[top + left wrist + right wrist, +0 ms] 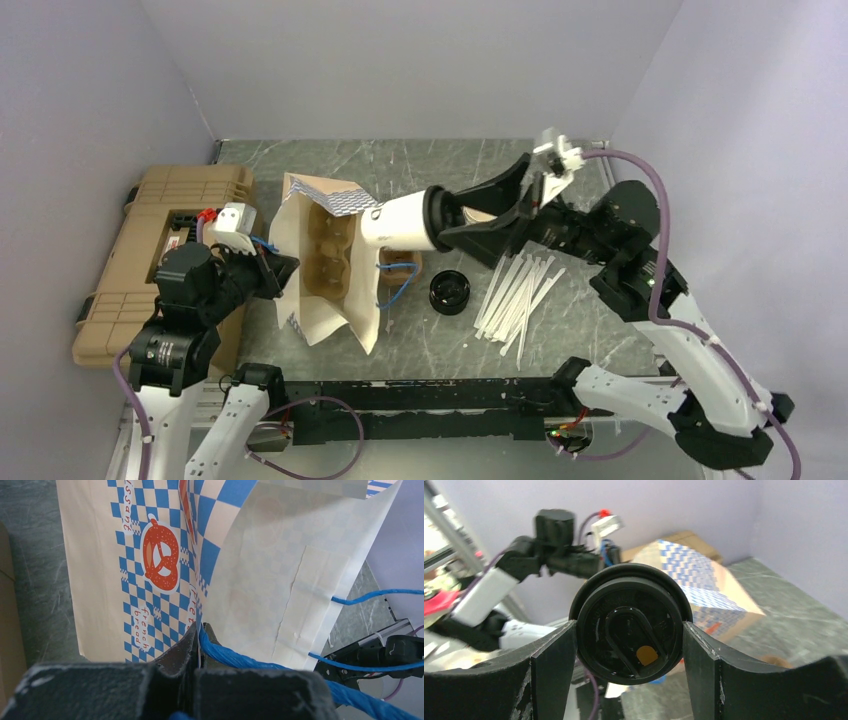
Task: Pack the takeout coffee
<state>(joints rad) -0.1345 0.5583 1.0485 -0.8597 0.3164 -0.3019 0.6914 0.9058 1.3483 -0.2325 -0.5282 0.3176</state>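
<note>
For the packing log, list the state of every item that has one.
Pale paper cup with black lid: lidded, held sideways.
Blue-checked paper bag: open, cardboard carrier inside.
Left hand: shut on bag edge.
Right hand: shut on cup.
Tan plastic case: closed.

I see the takeout coffee [398, 222] held above the desk [420, 165], tipped on its side. It has a pale cream paper body and its round black lid [630, 622] is on, an orange dot in the recess. The right pincer [455, 215] clamps it at the lid. Its base points left, higher than the paper bag's [318, 322] open mouth.
</note>
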